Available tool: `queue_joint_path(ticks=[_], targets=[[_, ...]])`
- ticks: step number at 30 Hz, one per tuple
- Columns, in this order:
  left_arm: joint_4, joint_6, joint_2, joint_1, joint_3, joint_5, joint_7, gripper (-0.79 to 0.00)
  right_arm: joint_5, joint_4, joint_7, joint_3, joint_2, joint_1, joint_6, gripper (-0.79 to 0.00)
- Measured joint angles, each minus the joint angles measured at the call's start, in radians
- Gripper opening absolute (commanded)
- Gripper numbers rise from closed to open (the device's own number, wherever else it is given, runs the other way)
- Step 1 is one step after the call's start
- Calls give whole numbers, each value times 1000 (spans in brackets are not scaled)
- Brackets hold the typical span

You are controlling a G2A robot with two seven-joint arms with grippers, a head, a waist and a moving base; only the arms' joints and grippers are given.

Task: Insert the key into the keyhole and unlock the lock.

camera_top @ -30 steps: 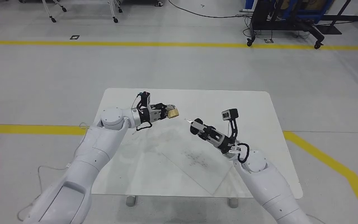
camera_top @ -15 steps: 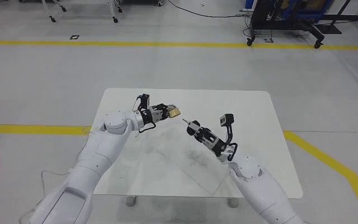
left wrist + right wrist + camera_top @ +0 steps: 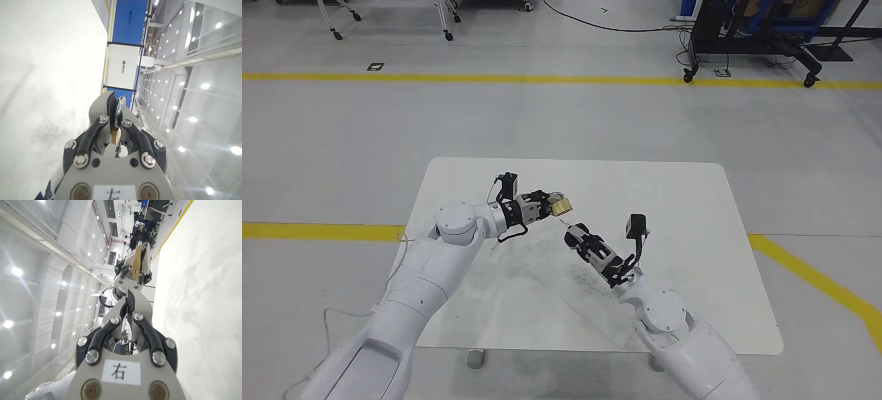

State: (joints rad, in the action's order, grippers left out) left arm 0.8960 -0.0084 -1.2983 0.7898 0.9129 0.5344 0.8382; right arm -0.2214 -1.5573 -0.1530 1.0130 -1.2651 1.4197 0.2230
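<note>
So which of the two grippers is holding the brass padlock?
The left gripper: it is shut on the brass padlock, held above the table, while the right gripper pinches only the thin key, aimed at the padlock.

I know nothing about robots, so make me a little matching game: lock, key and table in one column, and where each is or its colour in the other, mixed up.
Things:
1. lock
2. key
3. table

Descriptions:
A. white, beneath both arms
B. brass, gripped in the left gripper
C. thin, pinched in the right gripper

Pairs: 1-B, 2-C, 3-A
</note>
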Motion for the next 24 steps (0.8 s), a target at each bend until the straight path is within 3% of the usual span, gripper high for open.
queue_joint_path(ticks=[24], targets=[[12,8,-7,12,26,-29,-5,-785,48,63,87,-22,-33,-38,-15,-785]])
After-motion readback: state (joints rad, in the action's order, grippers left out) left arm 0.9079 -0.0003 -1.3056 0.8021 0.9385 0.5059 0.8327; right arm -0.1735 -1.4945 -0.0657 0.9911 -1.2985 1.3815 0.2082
